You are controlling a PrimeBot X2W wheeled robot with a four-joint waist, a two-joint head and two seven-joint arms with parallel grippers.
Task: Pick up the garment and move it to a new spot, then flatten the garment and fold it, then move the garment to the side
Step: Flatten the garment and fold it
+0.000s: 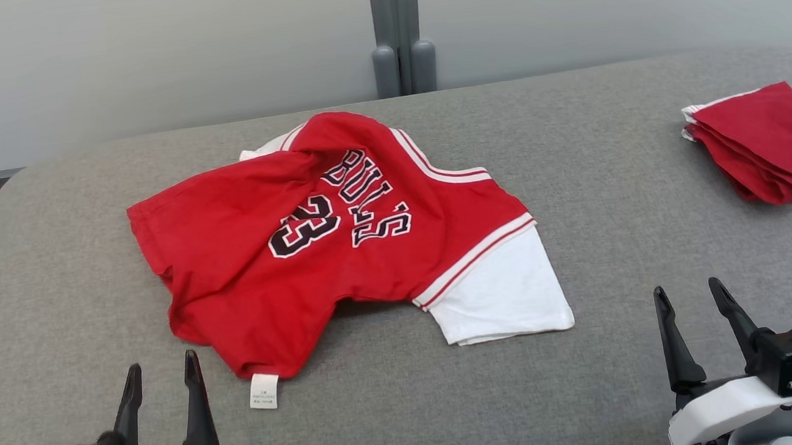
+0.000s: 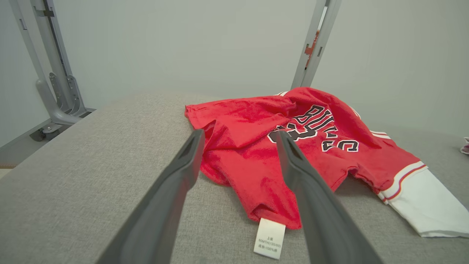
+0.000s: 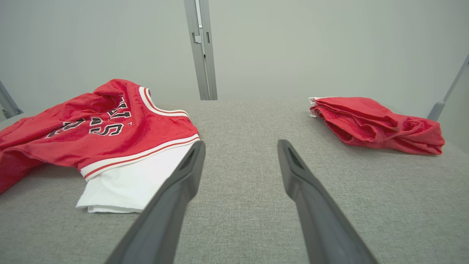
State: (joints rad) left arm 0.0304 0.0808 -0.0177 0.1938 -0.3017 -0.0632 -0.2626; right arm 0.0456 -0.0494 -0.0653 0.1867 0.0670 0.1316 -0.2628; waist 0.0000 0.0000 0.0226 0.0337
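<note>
The garment (image 1: 340,242) is a red jersey printed "BULLS 23" with white sleeves, lying crumpled in the middle of the grey padded table (image 1: 597,391). Its white label points toward me at the front hem. My left gripper (image 1: 162,379) stands open just short of that hem, fingers apart and holding nothing. Through the left wrist view the garment (image 2: 253,157) lies right beyond the fingertips of the left gripper (image 2: 240,137). My right gripper (image 1: 689,297) is open near the front right, clear of the cloth. From the right wrist the garment (image 3: 91,128) sits left of the right gripper (image 3: 240,146).
A second red cloth, folded, (image 1: 776,146) lies at the table's far right edge, also seen as the folded cloth (image 3: 373,123) in the right wrist view. A grey post (image 1: 397,29) stands behind the table against the pale wall. Metal frame legs (image 2: 55,91) rise left of the table.
</note>
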